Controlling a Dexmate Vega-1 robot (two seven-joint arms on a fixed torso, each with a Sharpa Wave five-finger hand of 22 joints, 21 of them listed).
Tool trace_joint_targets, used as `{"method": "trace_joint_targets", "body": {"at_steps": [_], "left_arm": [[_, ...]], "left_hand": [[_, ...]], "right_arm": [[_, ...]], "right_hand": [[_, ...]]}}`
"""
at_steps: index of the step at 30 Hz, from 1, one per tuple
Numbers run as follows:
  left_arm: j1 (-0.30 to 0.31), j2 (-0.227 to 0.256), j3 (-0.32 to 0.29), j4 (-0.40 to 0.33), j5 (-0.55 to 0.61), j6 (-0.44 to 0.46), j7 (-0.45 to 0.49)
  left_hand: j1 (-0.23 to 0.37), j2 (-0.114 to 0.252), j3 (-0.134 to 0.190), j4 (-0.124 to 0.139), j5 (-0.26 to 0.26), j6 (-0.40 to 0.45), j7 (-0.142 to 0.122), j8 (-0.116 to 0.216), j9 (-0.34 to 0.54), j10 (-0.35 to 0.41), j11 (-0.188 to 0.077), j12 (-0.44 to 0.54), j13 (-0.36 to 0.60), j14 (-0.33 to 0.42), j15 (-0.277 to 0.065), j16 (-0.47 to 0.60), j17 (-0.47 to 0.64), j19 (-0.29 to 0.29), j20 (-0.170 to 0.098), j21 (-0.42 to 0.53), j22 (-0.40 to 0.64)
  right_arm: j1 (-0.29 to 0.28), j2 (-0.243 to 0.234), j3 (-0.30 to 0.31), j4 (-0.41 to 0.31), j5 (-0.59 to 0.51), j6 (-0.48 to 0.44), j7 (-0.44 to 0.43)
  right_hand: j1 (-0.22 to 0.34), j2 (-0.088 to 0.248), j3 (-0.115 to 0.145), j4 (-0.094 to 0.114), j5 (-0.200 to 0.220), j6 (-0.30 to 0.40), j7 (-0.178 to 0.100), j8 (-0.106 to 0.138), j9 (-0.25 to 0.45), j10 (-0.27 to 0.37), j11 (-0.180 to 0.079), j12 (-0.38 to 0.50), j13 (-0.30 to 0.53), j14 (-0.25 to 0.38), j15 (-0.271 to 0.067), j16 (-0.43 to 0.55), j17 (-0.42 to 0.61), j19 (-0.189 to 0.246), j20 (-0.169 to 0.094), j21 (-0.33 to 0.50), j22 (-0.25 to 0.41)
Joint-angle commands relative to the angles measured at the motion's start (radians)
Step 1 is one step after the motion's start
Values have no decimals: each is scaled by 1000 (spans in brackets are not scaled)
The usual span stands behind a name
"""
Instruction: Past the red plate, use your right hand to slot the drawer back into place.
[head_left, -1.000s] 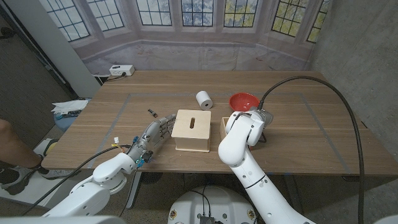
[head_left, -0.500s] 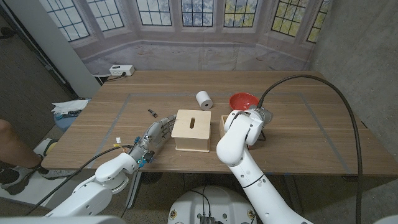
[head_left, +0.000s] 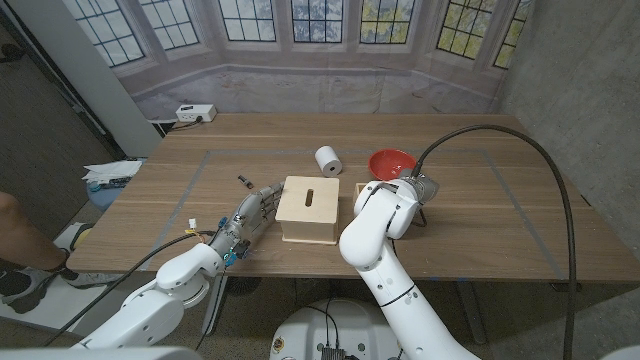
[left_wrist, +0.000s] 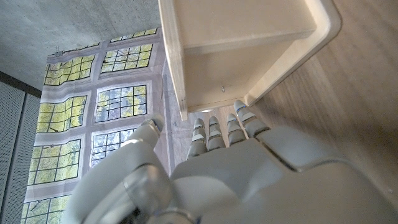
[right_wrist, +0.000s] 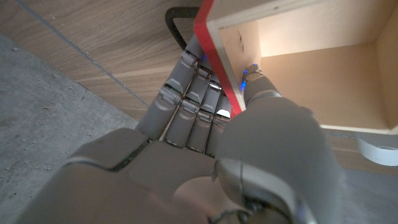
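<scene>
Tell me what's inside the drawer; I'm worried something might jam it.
The drawer shows bare wood inside, except for the right hand's thumb hooked over its red-edged wall. Its far end runs out of frame, so that part is unseen.

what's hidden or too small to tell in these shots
- Head view: the right hand and most of the drawer sit behind the right arm.
- Head view: small dark thing on the table, too small to identify.
- Right wrist view: white roll cut off by the edge.
</scene>
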Motion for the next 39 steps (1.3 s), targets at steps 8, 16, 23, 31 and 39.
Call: {"method": "trace_joint_targets", "body": {"at_steps": [8, 16, 23, 31, 39], "left_arm": [[-11, -18, 8, 17, 5, -25, -7], [-10, -28, 15, 20, 11, -32, 2], [-10, -33, 18, 20, 11, -37, 3], [-8, -38, 21, 22, 20, -48, 11], [-14, -43, 29, 28, 29, -59, 6]], "left_hand": [[-2, -4, 7, 1, 4, 11, 3, -2, 3, 9, 3, -2, 2, 8, 0, -2, 0, 9, -2, -1, 5], [-1, -3, 9, 0, 4, 12, 3, -2, 3, 10, 5, -3, 2, 9, 0, -2, -1, 12, -1, 0, 5], [1, -2, 9, -2, 4, 17, 5, -1, 3, 14, 5, -2, 2, 11, -1, -2, -1, 14, -2, 0, 5], [2, -5, 8, -5, 4, 26, 1, 1, 3, 20, 3, -1, 3, 15, -2, -2, -2, 15, -3, -1, 5], [3, -3, 8, -6, 3, 27, 1, 0, 4, 21, 4, -2, 3, 16, -1, -2, -2, 16, -3, -1, 5]], "right_arm": [[-28, 67, -9, 42, 3, -28, -111], [-18, 75, -28, 56, 27, -33, -125], [-17, 75, -36, 53, 34, -39, -127], [-13, 73, -52, 57, 48, -45, -138], [0, 66, -72, 64, 80, -59, -146]], "right_hand": [[46, 32, 6, 2, 3, 8, -1, -2, 2, 37, -25, 4, 14, 14, -46, -2, 5, 10, -3, 7, 1], [49, 32, 4, 4, 3, 9, 3, -5, 3, 38, -25, 5, 18, 18, -45, -3, 7, 12, -3, 9, 0], [46, 32, 2, 7, 3, 6, 7, -8, 3, 32, -23, 3, 22, 21, -43, -4, 8, 14, -2, 11, 0], [54, 33, 2, 4, 3, 9, 10, -10, 4, 40, -22, 5, 25, 26, -45, -4, 12, 15, -2, 11, -1], [58, 34, 2, 5, 4, 6, 12, -14, 4, 32, -21, 2, 28, 25, -44, -6, 15, 16, -1, 12, -2]]}}
